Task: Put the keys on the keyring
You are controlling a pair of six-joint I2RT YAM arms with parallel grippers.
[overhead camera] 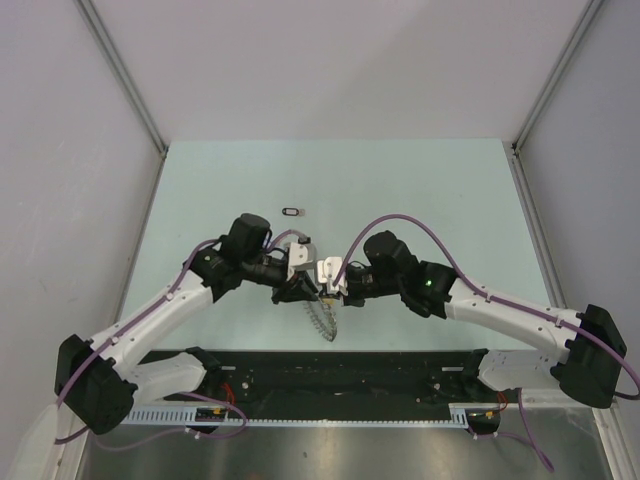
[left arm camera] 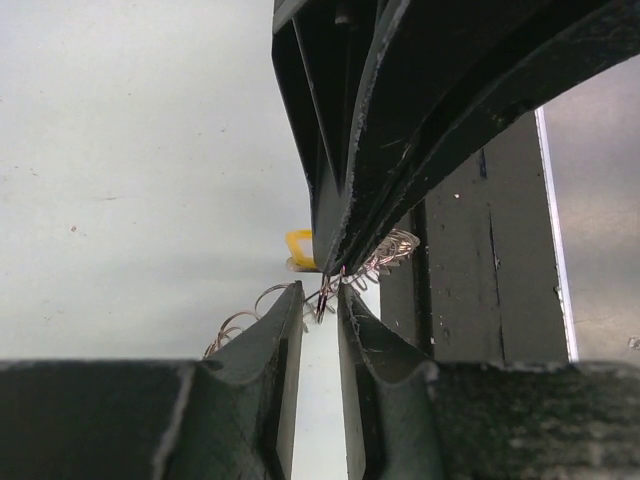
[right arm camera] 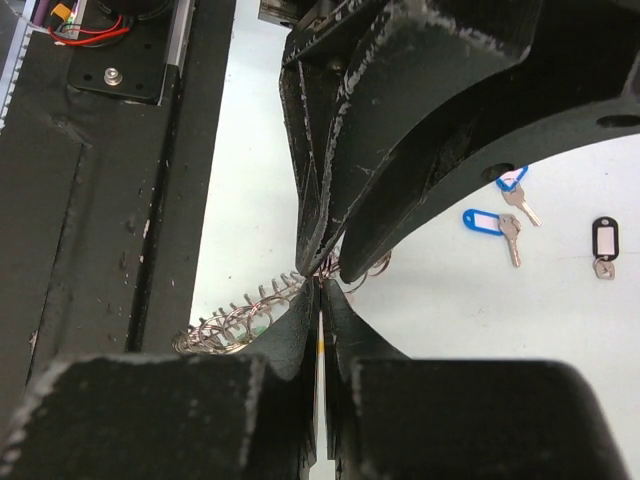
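The keyring (overhead camera: pixel 322 318) is a floppy coil of silver wire loops, hanging from where both grippers meet, tip to tip, near the front of the table. My left gripper (left arm camera: pixel 321 298) has its jaws a narrow gap apart with a strand of the keyring (left arm camera: pixel 392 248) between the tips. My right gripper (right arm camera: pixel 321 290) is pinched almost fully shut on the keyring (right arm camera: pixel 235 318). A yellow tag (left arm camera: pixel 298 247) shows just behind the tips. A green tag (right arm camera: pixel 256 320) sits among the loops. Loose keys lie beyond: a blue-tagged one (right arm camera: pixel 484 222), another tagged one (right arm camera: pixel 513 180) and a black-tagged one (right arm camera: pixel 605 240).
The black-tagged key (overhead camera: pixel 292 211) lies alone on the pale green table (overhead camera: pixel 420 190) behind the left wrist. A black rail (overhead camera: pixel 340 375) with wiring runs along the near edge under the arms. Grey walls close in the left, right and back.
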